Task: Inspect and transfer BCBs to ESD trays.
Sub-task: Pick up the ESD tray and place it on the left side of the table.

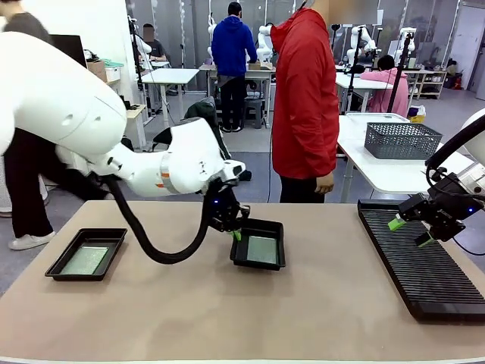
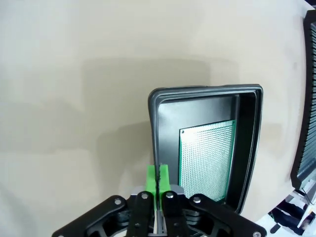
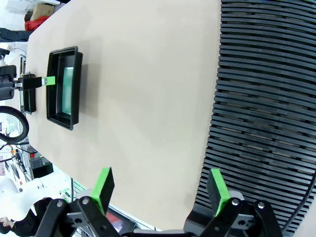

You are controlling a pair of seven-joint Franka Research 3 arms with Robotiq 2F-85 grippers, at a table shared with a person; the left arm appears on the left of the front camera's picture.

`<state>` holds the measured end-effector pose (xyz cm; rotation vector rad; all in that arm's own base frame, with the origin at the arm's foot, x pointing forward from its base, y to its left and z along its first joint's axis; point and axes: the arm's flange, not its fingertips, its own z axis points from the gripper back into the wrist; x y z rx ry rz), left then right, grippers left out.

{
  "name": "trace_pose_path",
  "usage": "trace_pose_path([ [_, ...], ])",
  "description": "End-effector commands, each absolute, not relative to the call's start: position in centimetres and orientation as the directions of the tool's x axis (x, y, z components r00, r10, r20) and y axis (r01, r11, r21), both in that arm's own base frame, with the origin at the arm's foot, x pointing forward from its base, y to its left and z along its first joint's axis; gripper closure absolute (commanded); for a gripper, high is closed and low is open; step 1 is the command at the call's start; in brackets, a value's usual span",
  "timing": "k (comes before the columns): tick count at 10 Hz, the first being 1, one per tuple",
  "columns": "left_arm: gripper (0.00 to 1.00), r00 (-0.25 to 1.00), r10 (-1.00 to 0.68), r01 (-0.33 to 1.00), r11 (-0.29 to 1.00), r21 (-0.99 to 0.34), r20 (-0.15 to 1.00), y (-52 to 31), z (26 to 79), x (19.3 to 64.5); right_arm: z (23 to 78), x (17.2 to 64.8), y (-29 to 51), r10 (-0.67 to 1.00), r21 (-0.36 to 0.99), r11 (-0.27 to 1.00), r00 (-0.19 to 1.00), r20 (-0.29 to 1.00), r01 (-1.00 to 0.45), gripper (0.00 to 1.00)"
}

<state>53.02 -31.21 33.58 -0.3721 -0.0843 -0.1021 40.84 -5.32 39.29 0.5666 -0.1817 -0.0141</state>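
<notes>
— Firstly, the left side of the table (image 1: 227, 318)?
— One black tray (image 1: 86, 254) near the left edge, a green board (image 1: 84, 260) flat inside it.
— And the middle?
— A second tray (image 1: 259, 244) with a board (image 1: 263, 249) on its floor. The left gripper (image 1: 236, 232) has its green pads (image 2: 152, 178) pressed together on that tray's left rim, tray tipped slightly.
— Right side?
— A long black ribbed rack (image 1: 420, 265) lies along the right edge. The right gripper (image 1: 411, 231) hangs above it, jaws spread wide, holding nothing. A person in a red jacket (image 1: 305, 95) stands at the far edge.
</notes>
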Motion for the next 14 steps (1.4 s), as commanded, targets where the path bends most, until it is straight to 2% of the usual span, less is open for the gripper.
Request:
trace_pose_path([
  [1,0.97,0.989,-0.096,0.136,0.884,-0.447,0.109,-26.7,33.2,51.6,39.4,40.7,-5.3,-0.069,0.534,0.845,0.984,0.164,-0.030,0.00],
  [4,0.97,0.990,-0.076,0.125,0.861,-0.493,0.118,-19.5,33.3,50.5,39.4,40.7,-5.3,-0.069,0.534,0.845,0.984,0.164,-0.030,0.00],
  [8,0.97,0.993,-0.068,0.106,0.868,-0.484,0.095,-11.4,34.5,49.4,39.4,40.7,-5.3,-0.069,0.534,0.845,0.984,0.164,-0.030,0.00],
  [14,0.97,0.996,-0.021,0.054,0.910,-0.412,0.084,-5.7,33.5,48.7,39.4,40.7,-5.3,-0.069,0.534,0.845,0.984,0.164,-0.030,0.00],
])
